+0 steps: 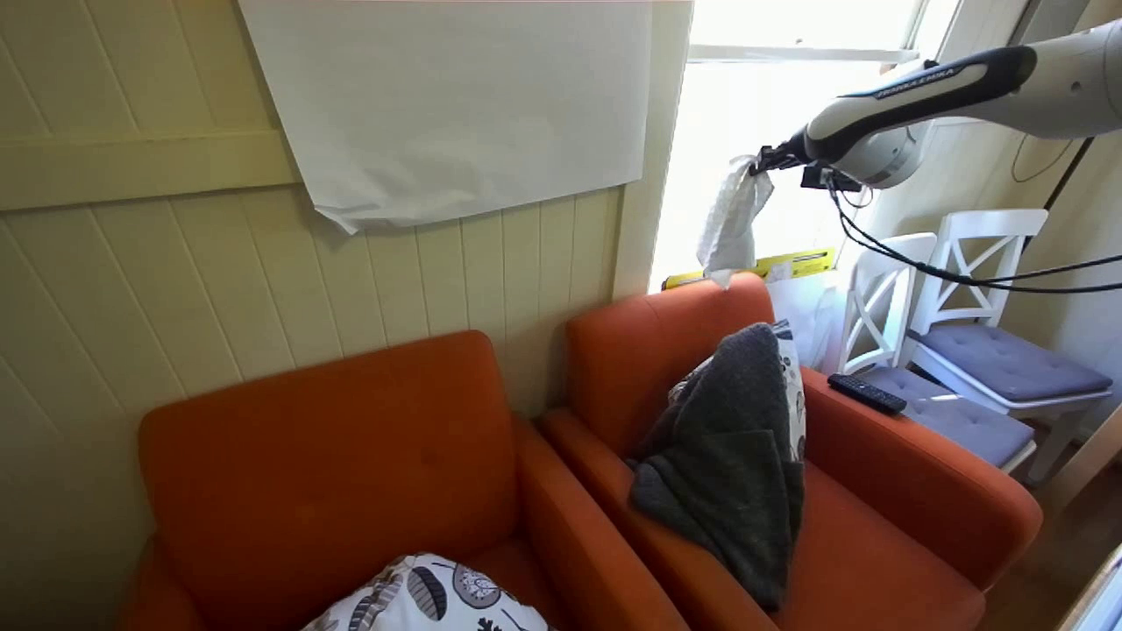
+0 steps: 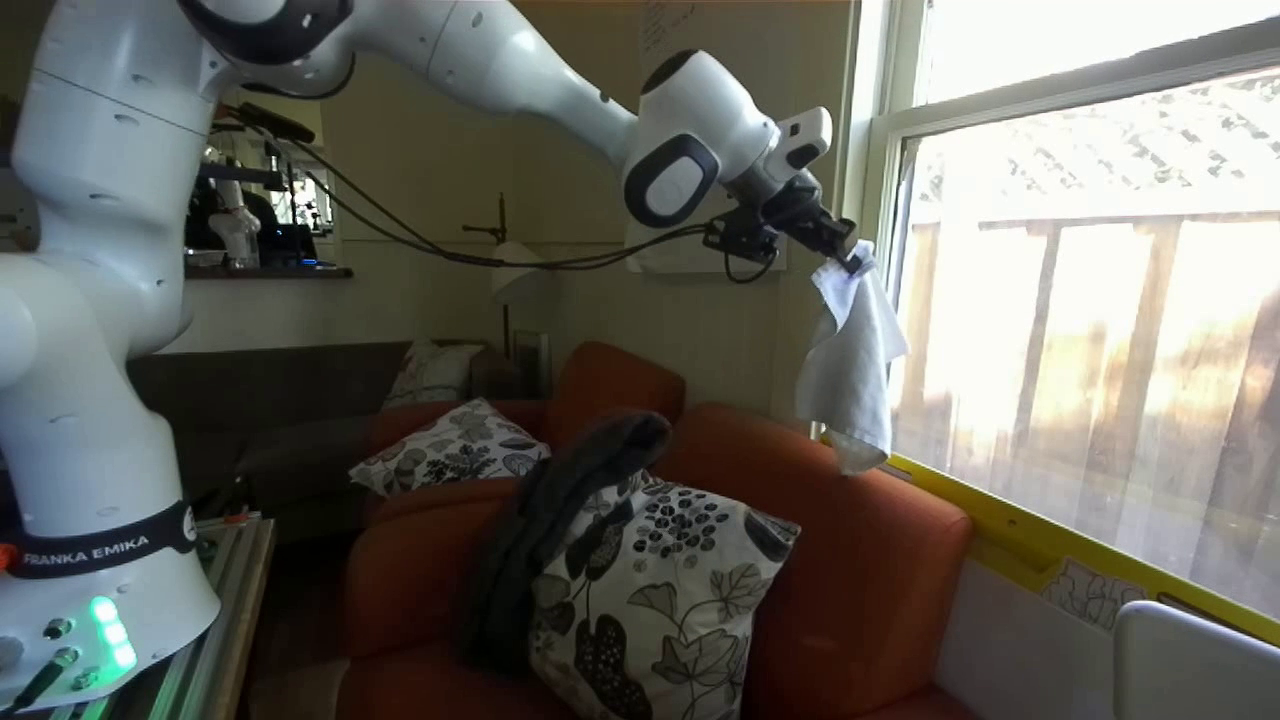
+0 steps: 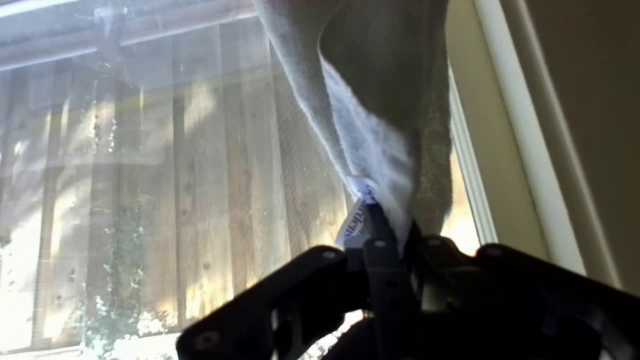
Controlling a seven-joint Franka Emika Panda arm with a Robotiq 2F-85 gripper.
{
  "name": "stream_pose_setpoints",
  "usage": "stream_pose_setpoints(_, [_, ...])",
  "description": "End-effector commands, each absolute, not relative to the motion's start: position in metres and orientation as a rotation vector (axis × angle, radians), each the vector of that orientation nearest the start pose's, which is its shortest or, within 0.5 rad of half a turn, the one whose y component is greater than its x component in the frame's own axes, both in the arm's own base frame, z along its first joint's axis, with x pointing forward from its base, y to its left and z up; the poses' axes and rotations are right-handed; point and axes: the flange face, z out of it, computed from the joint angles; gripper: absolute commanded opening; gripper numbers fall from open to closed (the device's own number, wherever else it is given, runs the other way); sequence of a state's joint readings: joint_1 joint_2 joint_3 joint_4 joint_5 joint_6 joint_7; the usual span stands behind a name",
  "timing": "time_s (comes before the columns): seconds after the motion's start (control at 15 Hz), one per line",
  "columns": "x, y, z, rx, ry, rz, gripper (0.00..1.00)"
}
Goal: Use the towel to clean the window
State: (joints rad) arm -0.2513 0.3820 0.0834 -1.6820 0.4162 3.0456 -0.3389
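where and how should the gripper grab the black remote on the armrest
Probably best at the middle of the long, narrow black remote control, from above, closing across its short width: it lies flat, buttons up, on the orange upholstered armrest. The gripper would first have to let go of the pale cloth towel.

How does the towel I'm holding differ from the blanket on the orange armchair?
The towel looks pale in both exterior views; the blanket is dark gray. The towel hangs from the fingers by the window, while the blanket rests on the orange armchair. The towel shows a printed label near its gripped end; no label shows on the blanket. Both are soft-looking cloth with visible folds.
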Motion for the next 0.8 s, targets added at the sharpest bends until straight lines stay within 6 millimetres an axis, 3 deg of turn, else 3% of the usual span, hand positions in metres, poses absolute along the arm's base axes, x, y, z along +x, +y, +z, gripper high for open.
stream_pose_setpoints(0.0, [0.734,-0.172,0.495,-2.562,0.478,-1.667,0.02])
stream_pose_setpoints(0.33, [0.764,-0.188,0.501,-2.361,0.634,-1.818,0.02])
stream_pose_setpoints(0.73, [0.799,-0.17,0.495,-2.293,0.544,-1.815,0.02])
